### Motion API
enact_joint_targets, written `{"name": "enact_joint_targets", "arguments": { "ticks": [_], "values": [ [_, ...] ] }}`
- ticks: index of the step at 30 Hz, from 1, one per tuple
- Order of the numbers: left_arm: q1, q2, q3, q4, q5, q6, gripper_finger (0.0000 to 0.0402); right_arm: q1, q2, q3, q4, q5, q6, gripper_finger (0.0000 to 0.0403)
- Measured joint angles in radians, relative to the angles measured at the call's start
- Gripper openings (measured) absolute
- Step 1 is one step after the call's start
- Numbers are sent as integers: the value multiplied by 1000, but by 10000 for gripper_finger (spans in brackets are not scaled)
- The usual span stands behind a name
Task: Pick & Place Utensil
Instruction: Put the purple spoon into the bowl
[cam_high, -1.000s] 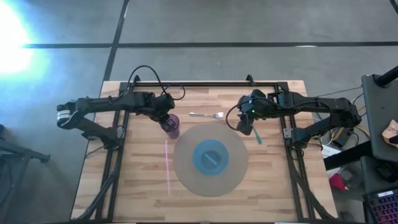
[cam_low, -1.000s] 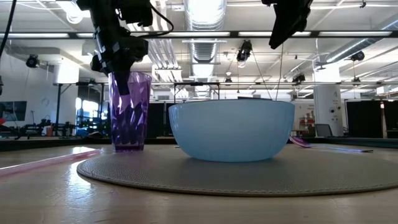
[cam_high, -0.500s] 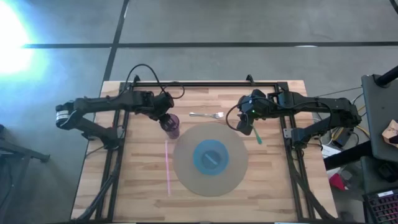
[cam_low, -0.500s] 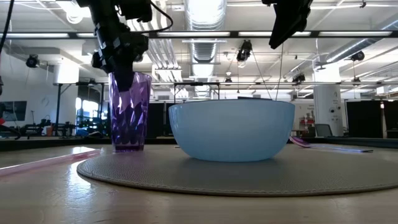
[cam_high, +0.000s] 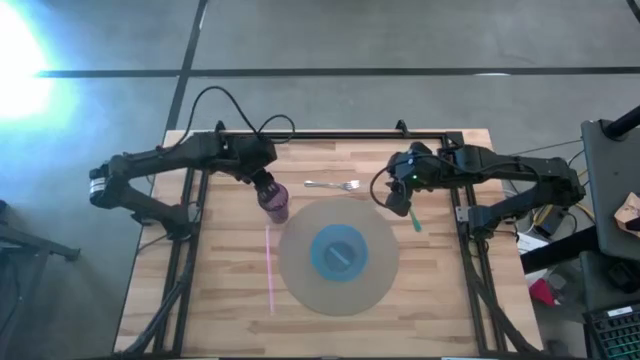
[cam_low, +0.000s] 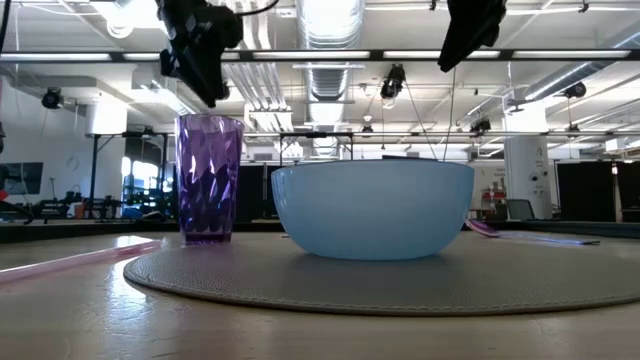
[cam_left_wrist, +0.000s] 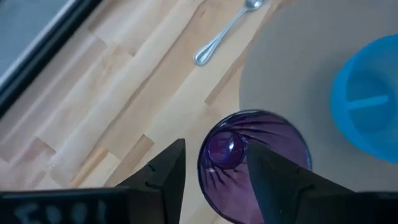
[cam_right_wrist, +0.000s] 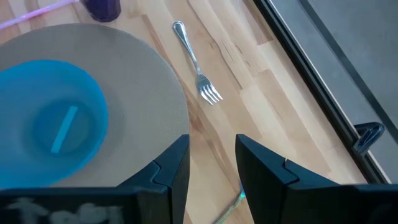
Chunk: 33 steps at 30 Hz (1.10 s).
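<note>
A silver fork (cam_high: 333, 185) lies flat on the wood near the table's far edge, beyond the grey round mat (cam_high: 300, 275); it also shows in the right wrist view (cam_right_wrist: 196, 68). A teal-green utensil (cam_high: 415, 219) lies flat to the right of the mat. A purple tumbler (cam_high: 275, 203) stands upright at the mat's left edge. My left gripper (cam_low: 205, 85) hangs open just above the tumbler's rim (cam_left_wrist: 255, 155), touching nothing. My right gripper (cam_high: 397, 196) hovers open, high between the fork and the green utensil (cam_right_wrist: 230, 208).
A blue bowl (cam_high: 342, 252) sits in the middle of the mat, with a pale blue bar showing on its bottom (cam_right_wrist: 62, 127). A pink straw (cam_high: 270, 265) lies left of the mat. A black frame rail (cam_high: 330, 135) runs along the far edge.
My left gripper has risen from the tumbler's rim, where its fingers reached down beside the glass, to a spot above it, and has drawn slightly toward the far edge. The tumbler has stayed upright in place. My right arm has hardly moved.
</note>
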Motion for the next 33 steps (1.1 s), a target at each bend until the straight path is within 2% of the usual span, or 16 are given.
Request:
{"name": "enact_joint_targets", "arguments": {
  "ticks": [5, 10, 23, 33],
  "values": [
    [0, -8, 82, -42, 0, 44, 161, 0, -31, -1, -45, 0, 31, 123],
    [-24, -56, 98, -27, 0, 50, 161, 0, -41, -19, -100, 0, 94, 123],
    [-190, -220, -103, 238, 3, 45, 161, 0, -41, -118, -153, -6, 253, 123],
    [-332, -244, -261, 331, 3, 16, 161, 0, -41, -227, -150, -24, 363, 126]
  ]
}}
